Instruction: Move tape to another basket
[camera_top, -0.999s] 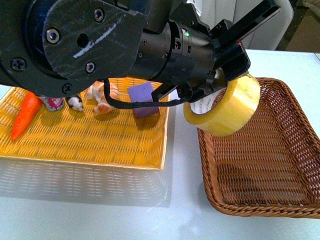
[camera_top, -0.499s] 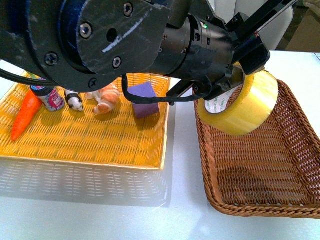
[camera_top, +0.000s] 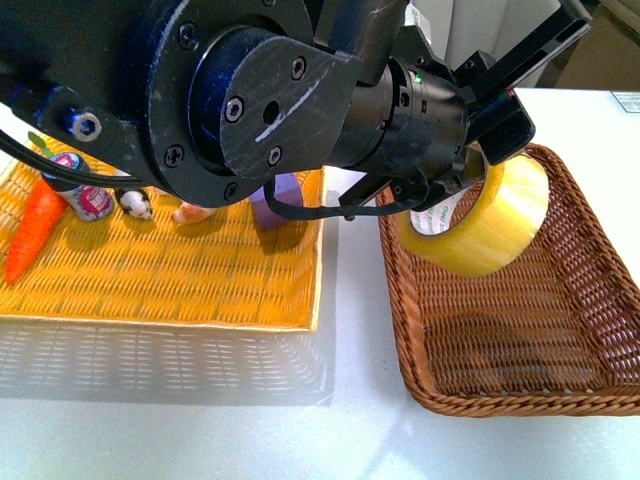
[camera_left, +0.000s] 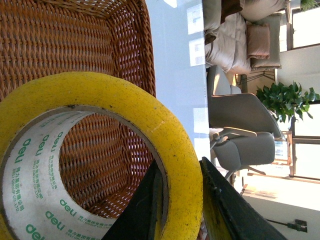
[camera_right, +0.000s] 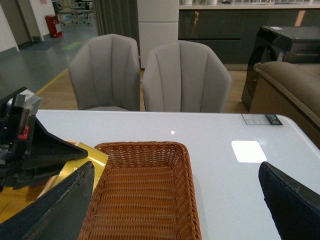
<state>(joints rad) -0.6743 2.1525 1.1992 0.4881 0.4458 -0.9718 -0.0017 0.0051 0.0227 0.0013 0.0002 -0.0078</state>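
Observation:
The tape (camera_top: 480, 220) is a wide yellowish roll with a white printed core. My left gripper (camera_top: 478, 165) is shut on its wall and holds it in the air over the far left part of the dark brown wicker basket (camera_top: 590, 330). In the left wrist view the tape (camera_left: 150, 115) fills the lower left of the frame, one finger inside the ring and one outside, with the basket (camera_left: 60, 45) beneath. My right gripper (camera_right: 175, 205) is open and empty, above the near end of the basket (camera_right: 145, 205), well apart from the tape.
The yellow flat tray (camera_top: 150, 280) lies left of the basket and holds a carrot (camera_top: 30, 225), a small can (camera_top: 80, 195), small figurines (camera_top: 135, 205) and a purple block (camera_top: 275, 205). Grey chairs (camera_right: 150, 75) stand beyond the white table (camera_right: 240, 175).
My left arm has carried the tape to the right, from above the basket's left rim to over the basket's inside. The grip on the tape is unchanged.

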